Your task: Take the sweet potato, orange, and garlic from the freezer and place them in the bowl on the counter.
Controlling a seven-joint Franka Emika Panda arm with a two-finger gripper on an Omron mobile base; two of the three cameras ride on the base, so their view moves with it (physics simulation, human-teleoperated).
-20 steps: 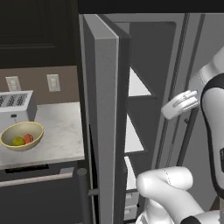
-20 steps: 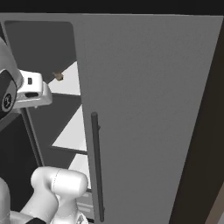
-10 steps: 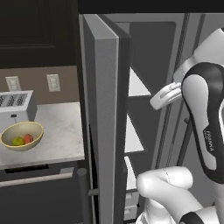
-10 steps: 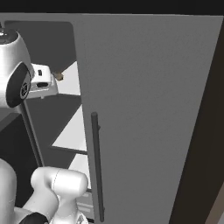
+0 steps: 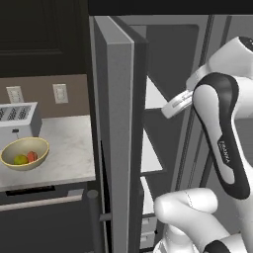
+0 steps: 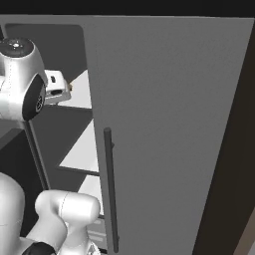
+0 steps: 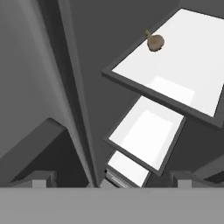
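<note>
Garlic (image 7: 154, 41) at 1 o'clock in hand view, alone on upper freezer shelf (image 7: 183, 74). Light, firm, papery, likely to roll; best pinched across bulb, below stem. Gripper (image 7: 111, 183) spread wide, holding nothing. Bowl (image 5: 24, 153) on counter (image 5: 64, 148) holds orange (image 5: 20, 159), sweet potato (image 5: 32, 156).

I'm working in a home kitchen: left of my arm a marbled counter (image 5: 64, 148) carries a silver toaster (image 5: 19, 118) and a fruit bowl (image 5: 24, 153) under wall outlets (image 5: 60, 93); straight ahead, a tall grey freezer (image 5: 121, 123) stands open with white shelves (image 7: 175, 74).
</note>
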